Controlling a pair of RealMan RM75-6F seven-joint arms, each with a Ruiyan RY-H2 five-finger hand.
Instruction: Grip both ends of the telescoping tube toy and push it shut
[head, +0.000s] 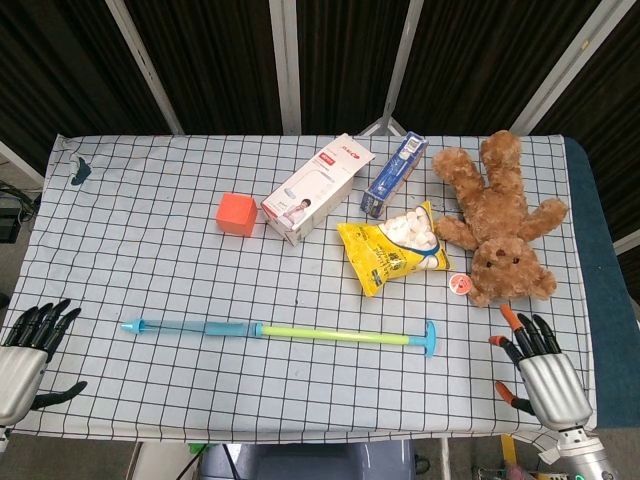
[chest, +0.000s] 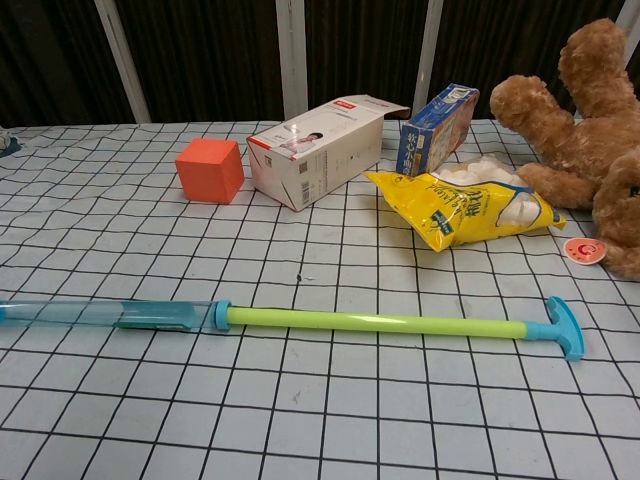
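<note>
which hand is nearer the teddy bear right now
Right. The right hand sits at the table's near right edge, just below the teddy bear and not touching it. The left hand is at the near left corner, across the whole table from it.

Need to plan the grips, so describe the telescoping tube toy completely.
The telescoping tube toy lies flat on the checked tablecloth, fully extended, running left to right near the front edge. It looks plastic: a translucent blue outer tube on the left with a collar, a yellow-green inner rod, and a blue T-shaped handle at the right end. Neither hand touches it.
</note>
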